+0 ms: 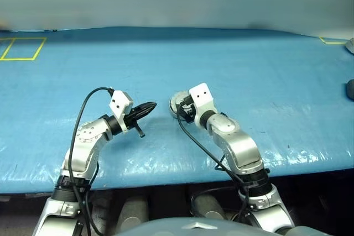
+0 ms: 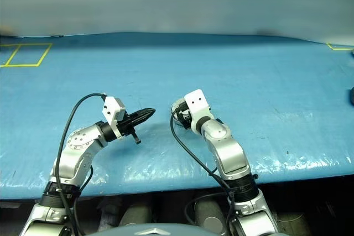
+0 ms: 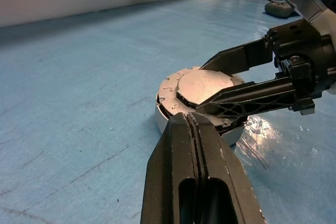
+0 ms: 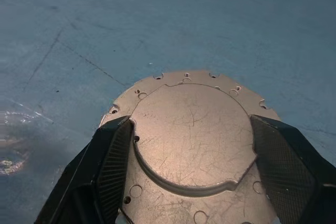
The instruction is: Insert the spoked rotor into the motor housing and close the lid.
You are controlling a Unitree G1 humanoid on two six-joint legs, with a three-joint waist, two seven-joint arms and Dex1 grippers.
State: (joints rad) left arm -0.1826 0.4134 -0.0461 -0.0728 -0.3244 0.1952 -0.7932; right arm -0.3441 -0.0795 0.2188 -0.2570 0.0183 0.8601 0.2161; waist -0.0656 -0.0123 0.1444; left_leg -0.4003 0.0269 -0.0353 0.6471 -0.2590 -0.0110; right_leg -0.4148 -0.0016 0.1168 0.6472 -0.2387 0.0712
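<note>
Both steps look done: lid lies flat, closing motor housing on blue bench. Right pincer straddles it, spread; left pincer clenched, empty.

motor housing: 1 (lid shut on top) | grippers: 2 | yellow floor squares: 2

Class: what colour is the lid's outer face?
Plain scratched silver-grey, on the lid; best in the right wrist view.

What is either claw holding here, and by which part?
The left claw is shut on nothing. The right claw straddles the closed lid on the motor housing, fingers at opposite edges; a firm grip cannot be told.
</note>
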